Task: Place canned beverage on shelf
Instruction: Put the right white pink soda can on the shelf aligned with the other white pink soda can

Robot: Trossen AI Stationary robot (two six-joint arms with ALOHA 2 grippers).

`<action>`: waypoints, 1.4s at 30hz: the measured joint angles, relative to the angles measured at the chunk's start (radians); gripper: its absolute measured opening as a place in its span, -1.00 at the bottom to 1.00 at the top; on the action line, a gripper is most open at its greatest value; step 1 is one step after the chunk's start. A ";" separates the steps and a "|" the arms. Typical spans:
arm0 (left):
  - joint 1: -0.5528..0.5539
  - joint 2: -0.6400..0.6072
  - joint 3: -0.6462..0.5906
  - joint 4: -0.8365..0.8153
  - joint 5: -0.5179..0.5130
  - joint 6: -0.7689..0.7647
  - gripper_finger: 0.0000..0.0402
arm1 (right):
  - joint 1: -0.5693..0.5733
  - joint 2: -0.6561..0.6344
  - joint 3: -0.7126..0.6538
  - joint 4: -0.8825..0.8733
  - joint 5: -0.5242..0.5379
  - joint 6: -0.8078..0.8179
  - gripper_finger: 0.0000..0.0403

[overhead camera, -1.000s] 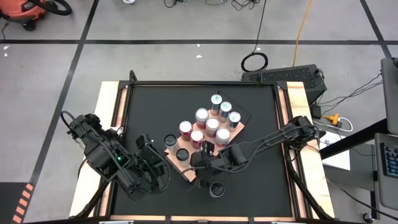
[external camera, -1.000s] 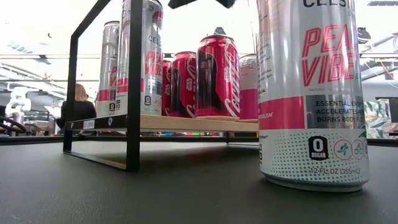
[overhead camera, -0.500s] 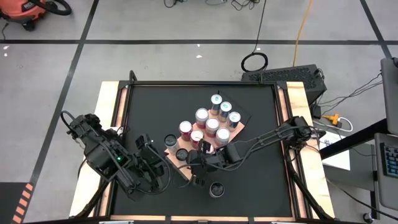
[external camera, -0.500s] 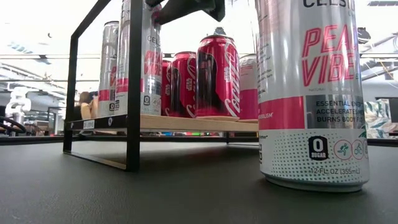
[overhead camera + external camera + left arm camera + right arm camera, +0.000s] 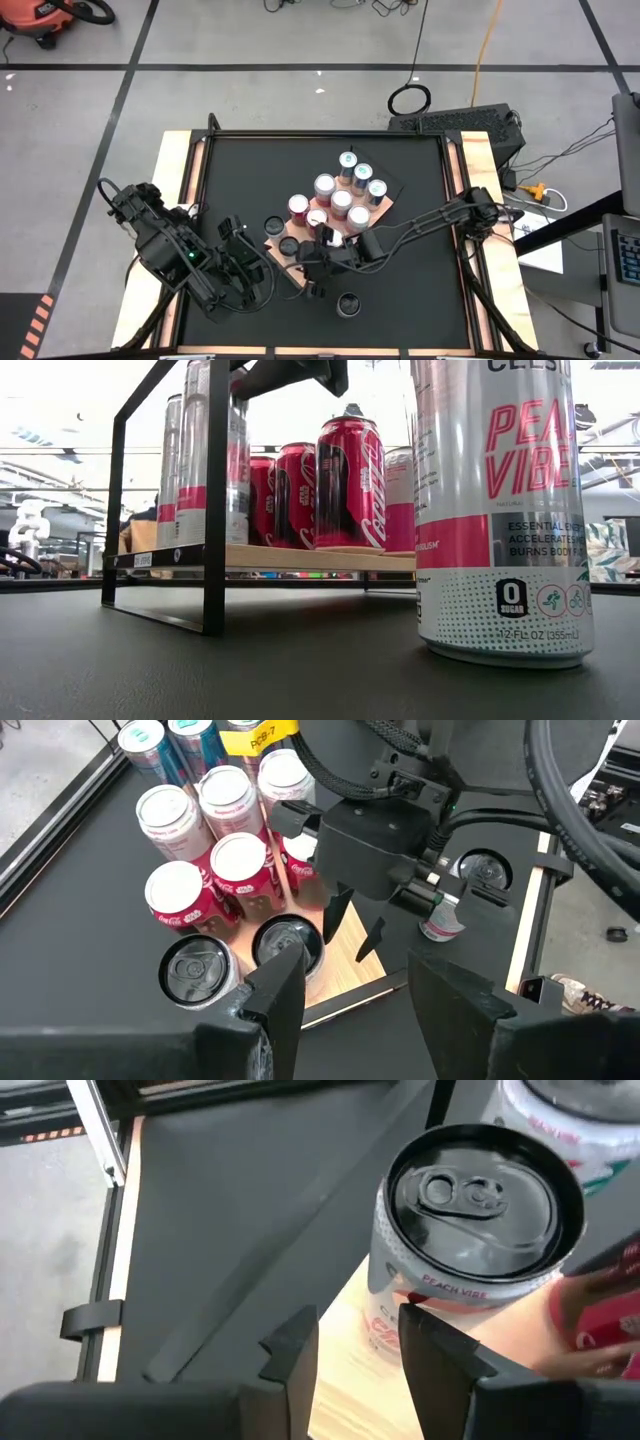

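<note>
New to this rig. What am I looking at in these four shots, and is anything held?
Two robot arms work at a black table. One camera looks straight down, one sits at tabletop level, and one rides on each wrist. On the table stands a shelf, a wooden board on a black frame, carrying a cluster of drink cans. A loose can stands on the table nearby. The right gripper hovers over the board's near corner, open and empty, beside a black-topped can standing on the board. The left gripper waits at the table's left, open, holding nothing.
</note>
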 joint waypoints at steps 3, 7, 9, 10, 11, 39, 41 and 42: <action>0.000 0.000 0.000 0.000 0.000 0.000 -0.14 | -0.001 0.000 0.000 0.027 0.000 -0.017 -0.41; 0.000 0.000 0.000 0.000 0.000 0.000 -0.14 | -0.001 0.008 0.000 0.062 -0.001 -0.034 -0.41; 0.000 0.000 0.000 0.000 0.000 -0.001 -0.14 | -0.002 0.009 0.000 0.061 -0.017 -0.035 -0.41; 0.000 0.000 0.000 0.000 0.000 -0.001 -0.14 | -0.002 0.009 0.000 0.061 -0.026 -0.036 -0.41; 0.000 0.000 0.000 0.000 0.000 -0.002 -0.14 | -0.002 0.009 0.000 0.061 -0.026 -0.038 -0.41; -0.098 -0.003 -0.184 0.013 0.054 -0.203 -0.14 | -0.054 -0.119 0.000 0.024 0.003 -0.039 -0.41; -0.105 -0.003 -0.241 0.024 0.035 -0.260 -0.14 | -0.054 -0.127 0.000 0.010 0.003 -0.039 -0.41; -0.105 -0.003 -0.270 0.029 0.030 -0.284 -0.14 | -0.054 -0.131 0.000 -0.005 0.002 -0.039 -0.41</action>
